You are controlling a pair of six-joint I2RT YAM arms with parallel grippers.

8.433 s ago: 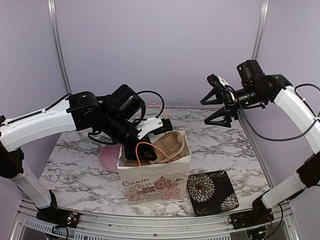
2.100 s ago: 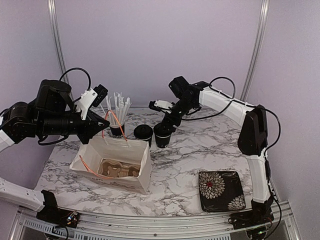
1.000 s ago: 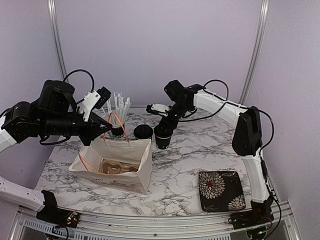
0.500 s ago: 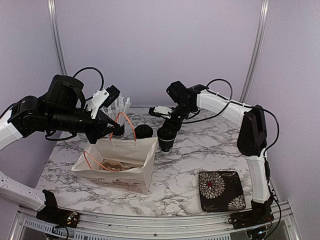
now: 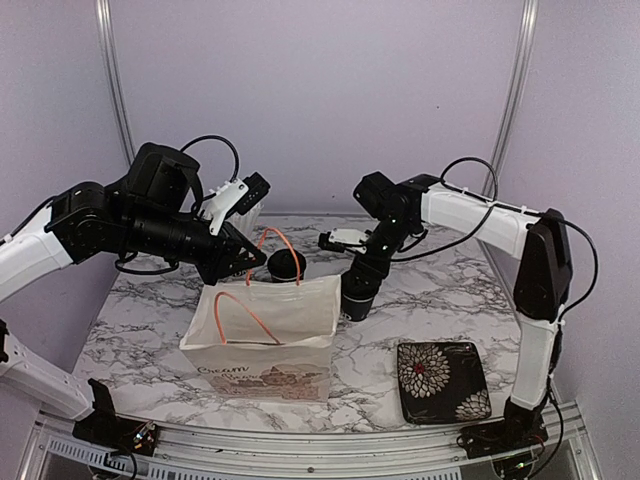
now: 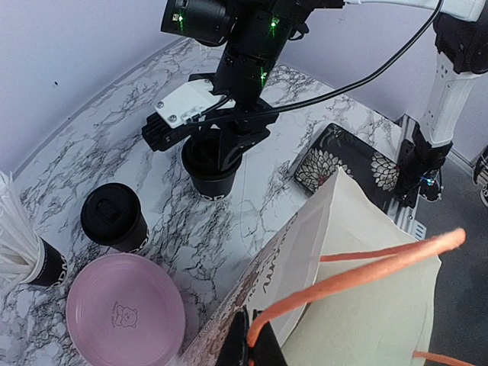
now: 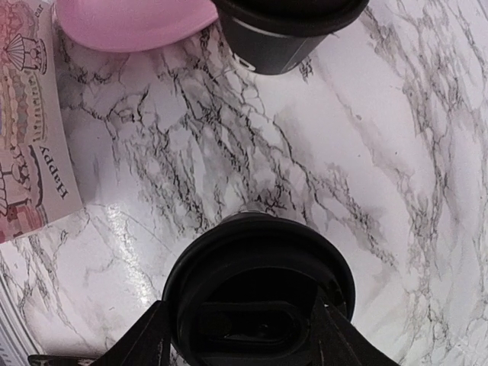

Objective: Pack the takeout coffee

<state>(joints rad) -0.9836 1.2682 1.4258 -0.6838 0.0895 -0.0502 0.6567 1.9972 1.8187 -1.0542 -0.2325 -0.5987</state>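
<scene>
The paper bag [image 5: 270, 325] now stands upright and open, pulled up by the left gripper [image 5: 238, 268], pinched tight on its orange handle [image 5: 283, 240]. The right gripper [image 5: 362, 270], clamped round one coffee cup [image 5: 355, 300], has carried it beside the bag, ready for loading. The other cup [image 5: 286, 266] waits behind the bag.

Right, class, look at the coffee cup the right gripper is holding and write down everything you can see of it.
The cup is a small black paper takeout cup with small white print low on its side and a round black plastic lid with an oblong recess. The right gripper is shut on it, its fingers pressing either side just under the lid. It leans slightly, just right of the paper bag, over the marble table. Whether its base touches the marble cannot be told.
</scene>
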